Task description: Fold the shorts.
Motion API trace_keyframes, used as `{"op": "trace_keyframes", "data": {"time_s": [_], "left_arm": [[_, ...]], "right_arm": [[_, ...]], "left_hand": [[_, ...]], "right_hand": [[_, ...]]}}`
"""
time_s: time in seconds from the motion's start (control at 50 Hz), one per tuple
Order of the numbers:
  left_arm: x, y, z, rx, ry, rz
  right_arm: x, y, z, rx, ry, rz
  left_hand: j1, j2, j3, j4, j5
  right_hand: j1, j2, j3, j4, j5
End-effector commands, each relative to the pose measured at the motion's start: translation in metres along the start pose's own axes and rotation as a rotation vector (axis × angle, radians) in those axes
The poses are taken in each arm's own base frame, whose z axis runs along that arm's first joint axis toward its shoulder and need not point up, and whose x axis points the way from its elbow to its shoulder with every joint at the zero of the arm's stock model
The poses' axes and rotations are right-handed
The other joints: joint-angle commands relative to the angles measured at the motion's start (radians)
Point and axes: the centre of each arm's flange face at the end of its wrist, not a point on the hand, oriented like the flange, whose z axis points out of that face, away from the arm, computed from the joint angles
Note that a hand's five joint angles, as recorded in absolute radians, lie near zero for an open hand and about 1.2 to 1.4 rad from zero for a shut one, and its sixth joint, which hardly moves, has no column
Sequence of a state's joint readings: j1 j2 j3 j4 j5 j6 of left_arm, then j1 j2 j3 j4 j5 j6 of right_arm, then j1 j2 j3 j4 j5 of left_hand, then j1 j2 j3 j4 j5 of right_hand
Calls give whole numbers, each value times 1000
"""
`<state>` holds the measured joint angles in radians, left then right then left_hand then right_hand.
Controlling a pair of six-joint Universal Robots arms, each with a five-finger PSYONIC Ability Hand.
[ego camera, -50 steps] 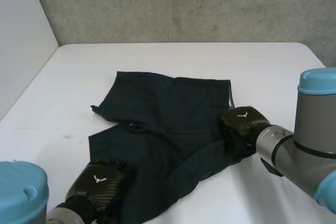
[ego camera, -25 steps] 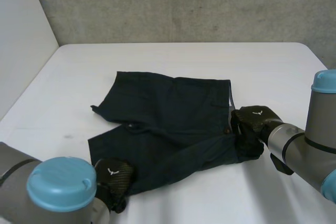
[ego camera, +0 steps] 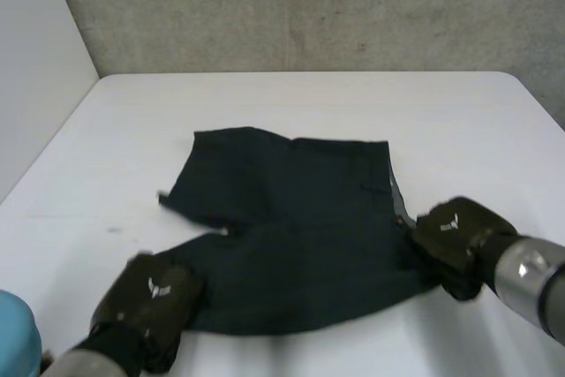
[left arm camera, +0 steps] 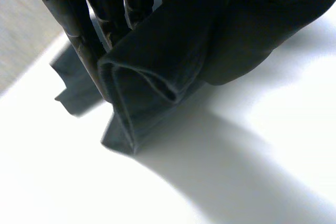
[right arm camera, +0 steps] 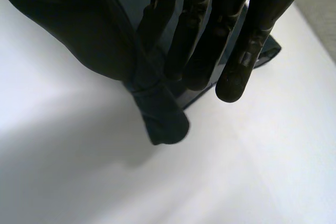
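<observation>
Shorts [ego camera: 291, 227] spread on table [ego camera: 309, 99]. I hold left hand [ego camera: 150, 302] clamped on near leg hem, right hand [ego camera: 455, 231] pinched on waistband corner; likely to lift near edge for fold.

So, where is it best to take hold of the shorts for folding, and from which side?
At the two near corners, coming from the robot's side. The shorts lie flat with the waistband at the right, so the near edge should lift evenly. The left hand pinches the leg hem, the right hand the waistband end.
</observation>
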<state>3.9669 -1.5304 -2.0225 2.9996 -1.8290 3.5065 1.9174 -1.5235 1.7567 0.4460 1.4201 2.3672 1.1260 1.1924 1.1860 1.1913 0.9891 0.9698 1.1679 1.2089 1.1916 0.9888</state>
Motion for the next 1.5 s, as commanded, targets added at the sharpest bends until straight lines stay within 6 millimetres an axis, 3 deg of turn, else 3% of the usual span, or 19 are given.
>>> {"op": "trace_keyframes", "data": {"time_s": [0.02, 0.08, 0.18, 0.26, 0.34, 0.48, 0.58, 0.72, 0.76, 0.8, 0.82, 0.88, 0.94, 1.04, 1.1, 1.18, 1.24, 1.34, 1.5], "left_arm": [[2, 15, -12, -112, 41, 33], [-2, 5, -6, -66, 13, 21], [-10, -24, 11, 69, -41, -14], [-11, -48, 39, 155, -79, -16], [-17, -72, 82, 203, -135, 40], [-41, -84, 152, 168, -228, 65], [-42, -84, 204, 136, -268, 65], [-51, -85, 246, 136, -311, 45], [-55, -87, 255, 149, -326, 36], [-56, -88, 259, 160, -326, 26], [-56, -88, 261, 166, -320, 22], [-52, -89, 260, 170, -316, 25], [-54, -94, 258, 193, -328, 15], [-63, -105, 248, 230, -345, -29], [-76, -113, 232, 252, -355, -76], [-84, -110, 220, 255, -335, -118], [-87, -99, 212, 238, -266, -129], [-83, -76, 195, 182, -186, -128], [-69, -57, 165, 186, -124, -210]], "right_arm": [[-10, 20, -20, -132, -108, -167], [-7, 21, -15, -125, -94, -153], [13, 8, 15, -60, -3, -56], [26, -6, 33, 2, 47, 1], [28, -26, 53, 59, 87, -11], [41, -54, 94, 114, 256, -55], [52, -69, 144, 256, 370, -79], [42, -65, 192, 302, 396, -204], [37, -62, 208, 315, 398, -224], [34, -60, 217, 320, 399, -224], [33, -57, 224, 323, 403, -214], [34, -58, 226, 342, 415, -199], [44, -69, 217, 396, 449, -142], [75, -103, 162, 540, 481, 87], [78, -104, 143, 551, 453, 161], [75, -90, 117, 467, 354, 201], [59, -65, 101, 337, 217, 229], [37, -26, 98, 185, 107, 301], [23, 11, 108, 141, 112, 348]], "left_hand": [[270, 204, 210, 205, 233], [270, 204, 210, 205, 233], [270, 204, 210, 205, 233], [270, 204, 210, 205, 233], [270, 204, 210, 205, 233], [270, 204, 210, 205, 233], [270, 204, 210, 205, 233], [270, 204, 210, 205, 233], [122, 55, 62, 56, 84], [-60, -126, -120, -125, -98], [-358, -424, -418, -423, -395], [-888, -954, -948, -953, -925], [-912, -979, -972, -978, -950], [-898, -964, -958, -963, -936], [-895, -961, -955, -960, -933], [-898, -964, -958, -963, -935], [-889, -955, -949, -954, -927], [-886, -952, -946, -951, -924], [-886, -952, -946, -951, -924]], "right_hand": [[426, 228, 187, 205, 233], [426, 228, 187, 205, 233], [426, 228, 187, 205, 233], [426, 228, 187, 205, 233], [426, 228, 187, 205, 233], [426, 228, 187, 205, 233], [426, 228, 187, 205, 233], [426, 228, 187, 205, 233], [426, 228, 187, 205, 233], [364, 165, 124, 142, 170], [-99, -297, -338, -321, -293], [-795, -993, -1034, -1017, -989], [-795, -993, -1034, -1017, -989], [-795, -993, -1034, -1017, -989], [-795, -993, -1034, -1017, -989], [-795, -993, -1034, -1017, -989], [-795, -993, -1034, -1017, -989], [-721, -919, -960, -943, -914], [-494, -692, -734, -716, -688]]}}
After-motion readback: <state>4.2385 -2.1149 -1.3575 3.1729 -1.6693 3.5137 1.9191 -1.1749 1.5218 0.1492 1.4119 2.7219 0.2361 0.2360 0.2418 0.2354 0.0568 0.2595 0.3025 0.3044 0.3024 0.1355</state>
